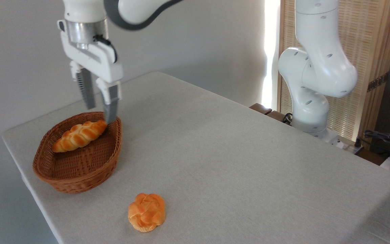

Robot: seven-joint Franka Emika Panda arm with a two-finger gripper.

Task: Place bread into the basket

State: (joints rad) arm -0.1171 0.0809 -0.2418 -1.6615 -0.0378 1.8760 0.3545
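One braided bread (79, 135), lying loose inside the basket (80, 176) against its far wall, near the bench's left corner. Placement judged complete; only the arm's withdrawal appears left. Claw (99, 112): fingers parted, empty, raised above the basket's far rim, nearer fingertip overlapping the loaf's right end in view; contact not determinable. One round knotted bun (146, 212): on the bench (235, 162) near the front edge, apart from the basket, obstructing nothing.
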